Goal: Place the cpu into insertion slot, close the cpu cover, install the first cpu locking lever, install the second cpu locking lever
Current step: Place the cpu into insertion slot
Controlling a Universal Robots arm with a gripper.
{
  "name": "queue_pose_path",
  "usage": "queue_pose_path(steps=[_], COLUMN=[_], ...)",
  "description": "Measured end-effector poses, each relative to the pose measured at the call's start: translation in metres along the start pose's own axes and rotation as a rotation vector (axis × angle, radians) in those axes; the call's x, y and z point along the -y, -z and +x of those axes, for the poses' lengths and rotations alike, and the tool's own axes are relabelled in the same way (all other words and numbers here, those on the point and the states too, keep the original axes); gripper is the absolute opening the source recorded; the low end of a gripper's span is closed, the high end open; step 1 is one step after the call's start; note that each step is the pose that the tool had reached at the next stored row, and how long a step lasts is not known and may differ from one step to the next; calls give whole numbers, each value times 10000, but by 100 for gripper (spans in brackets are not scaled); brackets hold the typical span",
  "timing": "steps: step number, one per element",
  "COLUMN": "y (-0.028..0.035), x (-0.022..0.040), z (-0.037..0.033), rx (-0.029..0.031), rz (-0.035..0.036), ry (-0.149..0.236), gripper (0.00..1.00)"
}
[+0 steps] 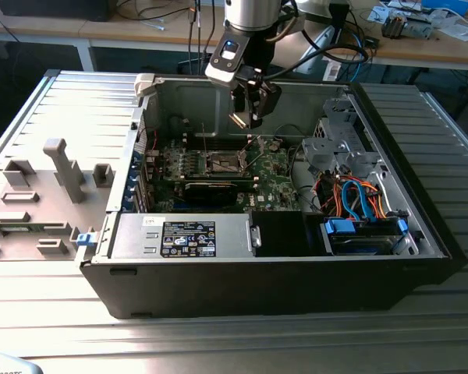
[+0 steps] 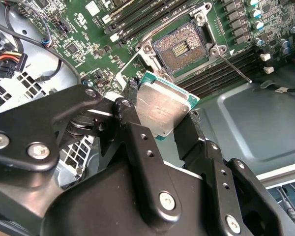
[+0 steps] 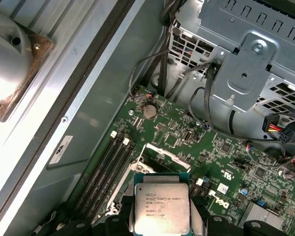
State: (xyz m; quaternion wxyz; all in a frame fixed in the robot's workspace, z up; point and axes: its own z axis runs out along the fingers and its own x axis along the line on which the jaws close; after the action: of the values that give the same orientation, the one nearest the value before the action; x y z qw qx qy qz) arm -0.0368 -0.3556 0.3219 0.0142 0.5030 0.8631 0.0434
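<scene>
My gripper hangs inside the open computer case, shut on the cpu by its edges. The cpu is a flat square chip with a silvery top and a green rim, tilted between the black fingers. In the first wrist view the cpu sits over the green motherboard. Below and ahead lies the insertion slot, a dark square recess, uncovered, also seen in the exterior view. The cpu cover stands open at the slot's edge. A thin locking lever sticks out beside the slot.
The case lies open on a ribbed metal table. A silver drive cage with orange and blue cables fills the exterior view's right. A labelled power supply lies in front. Memory slots flank the socket. A grey fixture stands outside.
</scene>
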Motion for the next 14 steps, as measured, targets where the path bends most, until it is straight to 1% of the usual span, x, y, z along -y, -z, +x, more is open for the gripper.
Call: queue_pose_path(steps=[14], y=[-1], x=[0], z=[0], rx=[34], rz=[-7], ry=[-382], gripper=[54])
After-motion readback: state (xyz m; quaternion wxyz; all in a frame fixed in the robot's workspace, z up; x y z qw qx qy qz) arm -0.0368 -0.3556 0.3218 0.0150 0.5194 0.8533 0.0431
